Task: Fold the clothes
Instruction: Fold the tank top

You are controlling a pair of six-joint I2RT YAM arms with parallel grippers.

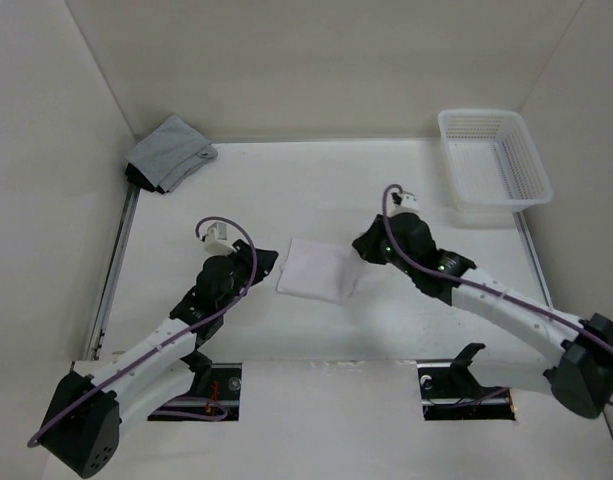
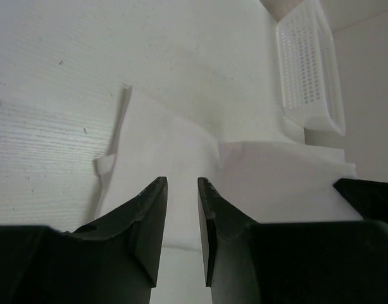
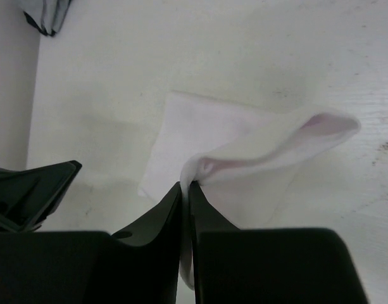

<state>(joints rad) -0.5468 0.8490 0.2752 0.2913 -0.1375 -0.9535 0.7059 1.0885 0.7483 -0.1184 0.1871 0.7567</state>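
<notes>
The clothes point(image 1: 319, 270) are one plain white garment, folded into a small rectangle in the middle of the table. My right gripper point(image 1: 366, 248) is at its right edge, shut on a pinched fold of the white fabric point(image 3: 244, 158), which rises in a loop off the table; the jaws point(image 3: 187, 185) meet with cloth between them. My left gripper point(image 1: 270, 264) is at the garment's left edge. Its jaws stand open over the white cloth point(image 2: 181, 145), with nothing between the fingertips point(image 2: 182, 180).
A folded grey garment point(image 1: 169, 153) with a dark edge lies at the back left corner. A white plastic basket point(image 1: 494, 160) stands at the back right. White walls close the table on three sides.
</notes>
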